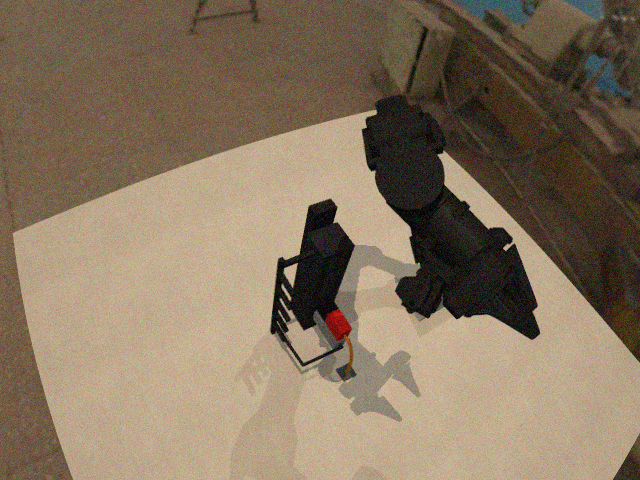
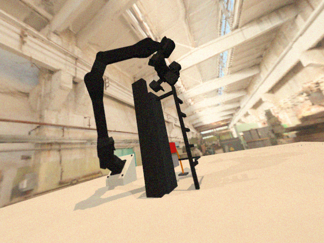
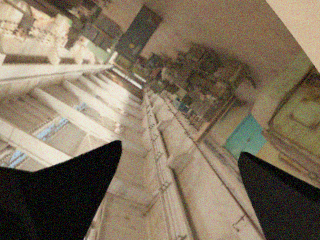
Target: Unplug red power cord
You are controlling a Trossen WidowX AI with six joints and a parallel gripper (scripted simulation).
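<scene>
Exterior view shows a pale table [image 2: 235, 198] in a factory hall; the gripper [image 2: 160, 86] hangs open, holding nothing, above the tall black power strip [image 2: 154, 141]; the red plug [image 1: 338, 324] sits low on it, far below the gripper; only the wrist view shows both fingers spread against the hall.

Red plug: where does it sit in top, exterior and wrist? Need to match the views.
Top: red plug just below centre, at the lower end of the tall black strip, orange cord trailing below it.
Exterior: plug at mid-height, peeking out right of the strip, low near the table.
Wrist: not in view; only the open end effector and background.
Shared landmark: the black strip, in top and exterior.
</scene>
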